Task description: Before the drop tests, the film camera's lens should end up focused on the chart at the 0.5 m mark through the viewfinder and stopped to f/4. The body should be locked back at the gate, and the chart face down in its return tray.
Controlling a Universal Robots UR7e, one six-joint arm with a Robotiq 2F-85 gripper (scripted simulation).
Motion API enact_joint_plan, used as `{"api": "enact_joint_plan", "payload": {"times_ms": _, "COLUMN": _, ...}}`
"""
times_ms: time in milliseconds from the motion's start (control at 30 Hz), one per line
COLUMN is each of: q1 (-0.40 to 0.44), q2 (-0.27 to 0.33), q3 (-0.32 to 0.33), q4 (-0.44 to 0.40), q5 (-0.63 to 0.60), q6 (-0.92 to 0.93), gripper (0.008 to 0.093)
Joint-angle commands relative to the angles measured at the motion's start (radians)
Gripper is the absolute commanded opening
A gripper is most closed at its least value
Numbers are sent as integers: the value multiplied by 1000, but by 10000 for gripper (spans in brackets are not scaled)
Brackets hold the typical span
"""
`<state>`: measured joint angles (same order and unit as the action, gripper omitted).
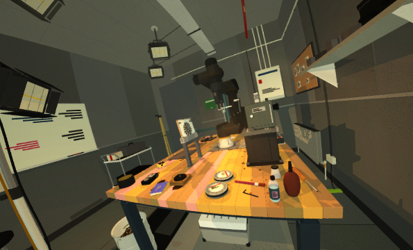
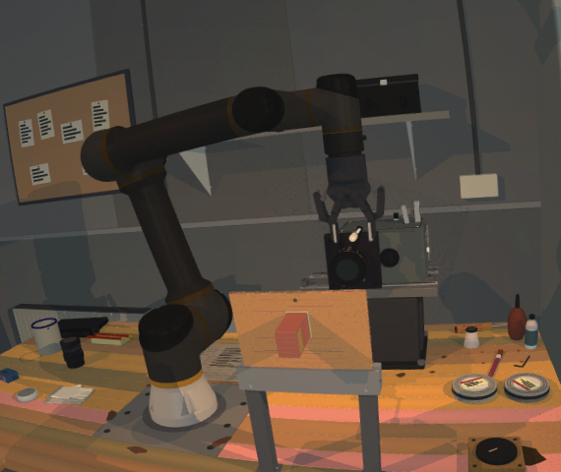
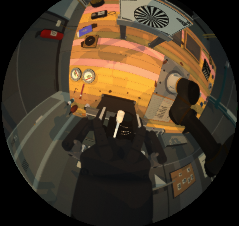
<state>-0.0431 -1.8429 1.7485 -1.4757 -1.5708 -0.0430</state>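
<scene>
The film camera's body (image 2: pixel 403 254) is partly hidden behind its black lens block (image 2: pixel 352 264) and sits on a dark pedestal (image 1: pixel 262 147). A white-tipped lever (image 2: pixel 355 234) (image 3: pixel 117 123) sticks up from the lens barrel (image 3: pixel 124 128). My gripper (image 2: pixel 350 229) (image 3: pixel 119 123) hangs open just above the lens, its fingers on either side of the lever, holding nothing. The chart (image 1: pixel 185 128) (image 3: pixel 151 15) stands upright on a grey stand (image 2: pixel 311 386) in front of the lens, its star pattern facing the camera.
A grey wall with a shelf (image 2: pixel 403 119) and a cork board (image 2: pixel 67 134) stands behind. The arm's base (image 2: pixel 182 401) sits left of the stand. Two film cans (image 1: pixel 220 182), a red pen (image 1: pixel 249 183), bottles (image 1: pixel 282 184) and a square wooden block (image 1: pixel 180 178) lie toward the table's near end.
</scene>
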Motion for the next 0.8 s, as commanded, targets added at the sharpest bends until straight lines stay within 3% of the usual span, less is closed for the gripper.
{"api": "enact_joint_plan", "payload": {"times_ms": 0, "q1": 0, "q2": 0, "q3": -4, "q4": 2, "q5": 0, "q6": 0, "gripper": 680}}
{"api": "enact_joint_plan", "payload": {"times_ms": 767, "q1": 0, "q2": 7, "q3": -70, "q4": 62, "q5": 0, "q6": 0, "gripper": 680}}
